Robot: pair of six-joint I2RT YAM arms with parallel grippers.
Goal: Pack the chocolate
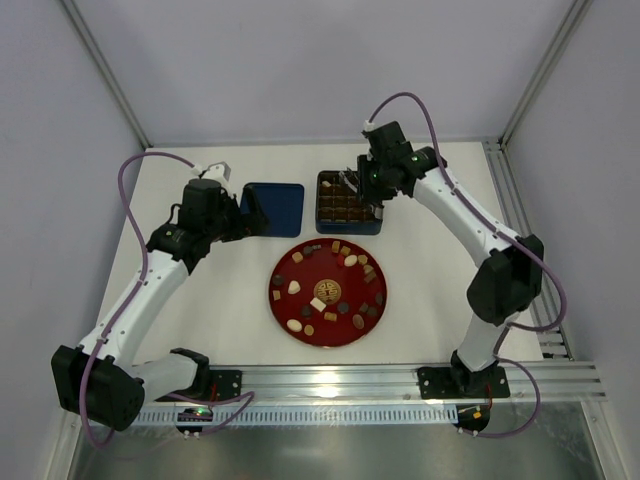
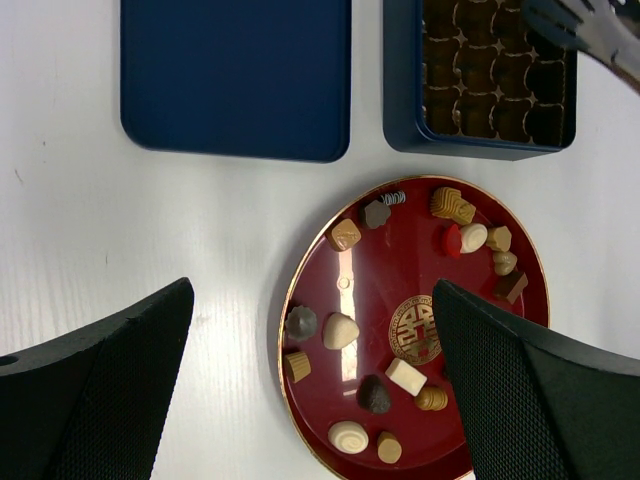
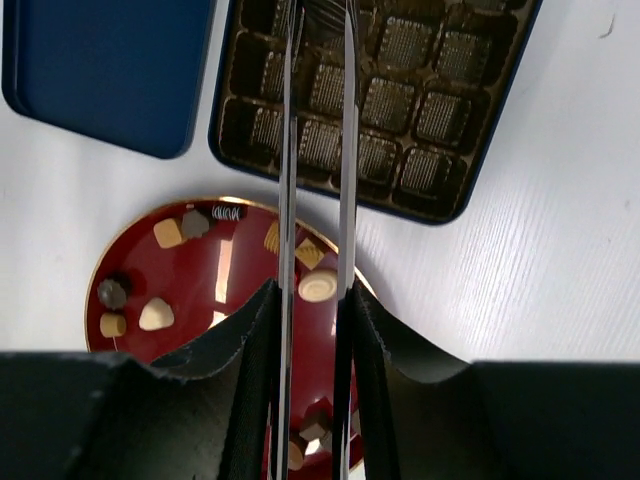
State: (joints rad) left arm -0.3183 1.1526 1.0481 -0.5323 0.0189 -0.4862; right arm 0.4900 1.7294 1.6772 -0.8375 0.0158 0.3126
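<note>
While the left claw [image 2: 315,300] gapes empty, the right claw [image 3: 313,300] pinches tweezers [image 3: 346,150] above the tin [image 3: 420,170].

Bright even light, faint shadows, plate [image 3: 196,300] glare, rt tool [image 3: 318,20] blurry

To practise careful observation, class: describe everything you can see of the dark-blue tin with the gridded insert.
The tin is square, dark blue, with rounded corners and low walls, and looks like metal. It stands open and flat on the white table, just beyond the red plate and beside a flat blue lid, touching neither. Inside sits a brown-gold insert of square cells with ribbed floors; most look empty, but one holds a cream-coloured piece. The right claw hangs over its far part; contact cannot be told.
</note>
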